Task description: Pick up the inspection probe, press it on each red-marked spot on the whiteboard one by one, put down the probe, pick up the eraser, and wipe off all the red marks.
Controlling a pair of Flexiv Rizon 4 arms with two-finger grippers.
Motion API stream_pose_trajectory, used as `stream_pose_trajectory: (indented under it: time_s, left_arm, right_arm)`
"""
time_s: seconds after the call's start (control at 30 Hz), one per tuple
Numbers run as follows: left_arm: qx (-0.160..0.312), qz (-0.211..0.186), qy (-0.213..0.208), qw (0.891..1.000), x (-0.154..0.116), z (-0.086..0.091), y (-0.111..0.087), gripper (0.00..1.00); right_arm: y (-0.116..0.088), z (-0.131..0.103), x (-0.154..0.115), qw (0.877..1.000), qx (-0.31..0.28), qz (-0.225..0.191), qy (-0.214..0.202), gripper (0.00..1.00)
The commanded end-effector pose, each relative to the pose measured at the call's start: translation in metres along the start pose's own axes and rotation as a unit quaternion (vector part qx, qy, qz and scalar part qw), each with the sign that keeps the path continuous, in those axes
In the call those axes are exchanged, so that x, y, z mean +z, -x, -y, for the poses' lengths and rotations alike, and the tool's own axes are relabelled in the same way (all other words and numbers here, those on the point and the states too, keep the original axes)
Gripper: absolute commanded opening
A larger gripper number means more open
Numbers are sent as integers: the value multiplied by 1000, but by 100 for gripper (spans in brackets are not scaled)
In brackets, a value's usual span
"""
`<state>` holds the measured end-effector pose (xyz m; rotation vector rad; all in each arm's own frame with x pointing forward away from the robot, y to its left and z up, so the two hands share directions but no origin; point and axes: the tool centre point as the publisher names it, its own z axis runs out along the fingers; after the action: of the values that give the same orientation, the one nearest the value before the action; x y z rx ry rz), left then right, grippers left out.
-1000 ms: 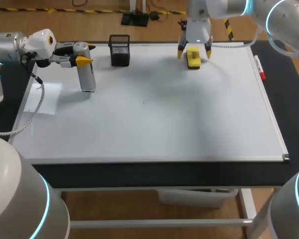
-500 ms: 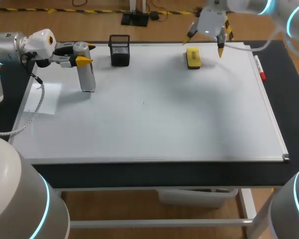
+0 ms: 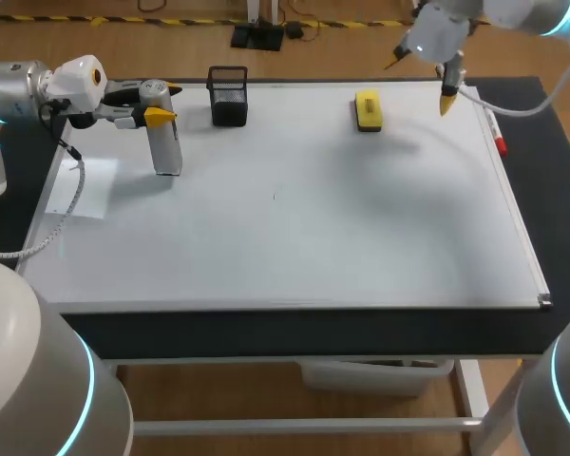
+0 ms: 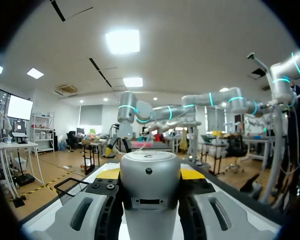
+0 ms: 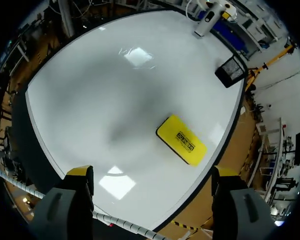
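Observation:
The inspection probe (image 3: 167, 144), a silver cylinder, stands upright on the whiteboard (image 3: 313, 218) at its far left. My left gripper (image 3: 163, 103) is shut on the probe's top; in the left wrist view the probe (image 4: 150, 182) fills the gap between the fingers. The yellow eraser (image 3: 368, 109) lies flat near the board's back edge. My right gripper (image 3: 423, 82) hangs open in the air to the right of it and above it, holding nothing. From the right wrist view the eraser (image 5: 181, 140) lies below the open right gripper (image 5: 152, 172). I see no red marks on the board.
A black mesh pen holder (image 3: 228, 95) stands at the back, between the probe and the eraser. A red marker (image 3: 495, 131) lies along the board's right edge. A white sheet (image 3: 90, 190) lies on the board near its left edge.
My right gripper has opened fully, risen from around the eraser and moved right, leaving the eraser on the board. The left arm and probe have not moved.

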<state>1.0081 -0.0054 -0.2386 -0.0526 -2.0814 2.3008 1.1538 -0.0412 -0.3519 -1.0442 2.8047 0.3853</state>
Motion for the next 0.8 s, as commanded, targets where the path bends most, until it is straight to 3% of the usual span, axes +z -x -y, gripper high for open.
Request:
stream_pose_trajectory:
  time_s: [0.03,0.2,0.63,0.8]
  left_arm:
    - [0,-1,0,1000,0,1,1,0]
    - [0,-1,0,1000,0,1,1,0]
    - [0,-1,0,1000,0,1,1,0]
    - [0,-1,0,1000,0,1,1,0]
  right_arm:
    - [-15,-4,-19,999,27,18,-3,100]
    - [-18,-3,-34,996,84,-11,36,100]
    - [-24,-6,-77,985,131,61,89,100]
    - [-22,-8,-89,982,145,58,110,100]
